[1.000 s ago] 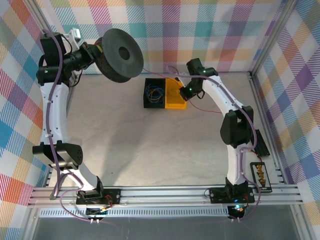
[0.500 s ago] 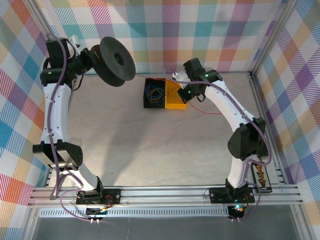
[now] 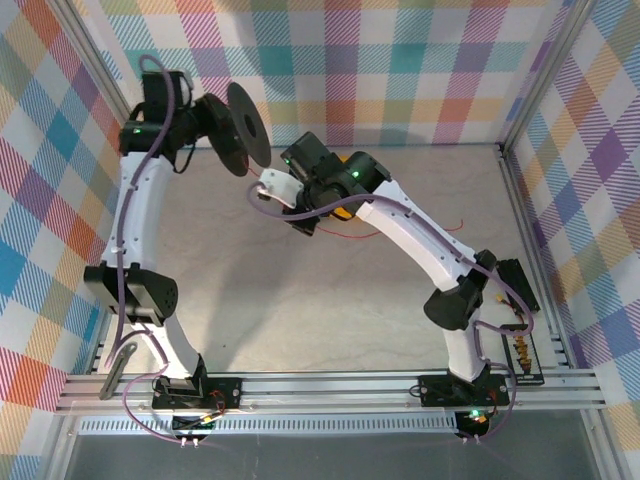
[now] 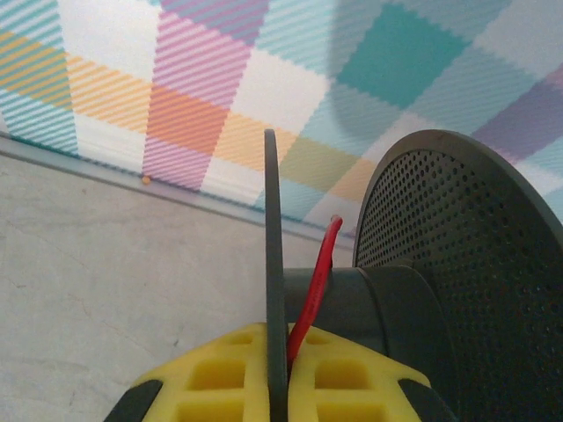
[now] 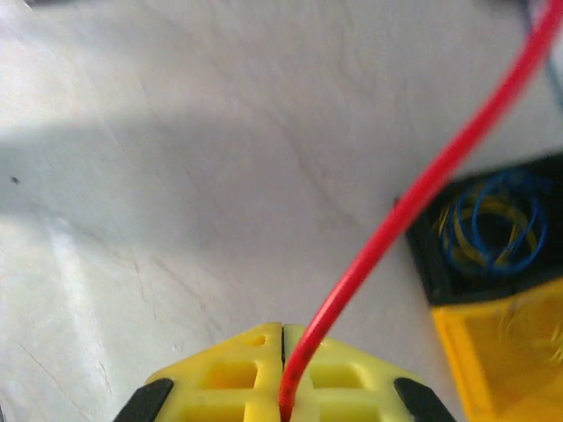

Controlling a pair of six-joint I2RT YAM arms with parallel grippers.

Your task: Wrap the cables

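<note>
Both hands clenched: left hand (image 4: 280, 356) on the eleven-o'clock spool (image 3: 245, 128), right hand (image 5: 283, 374) on the red wire (image 5: 413, 200), which likely needed even tension.

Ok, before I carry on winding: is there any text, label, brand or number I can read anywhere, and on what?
No readable text anywhere.
On the spool: plain black, no label.
On the wire: plain red, no marking.
On the black bin and the yellow bin: no print.
On the tray by the right rail: any marks are too small to tell.
</note>
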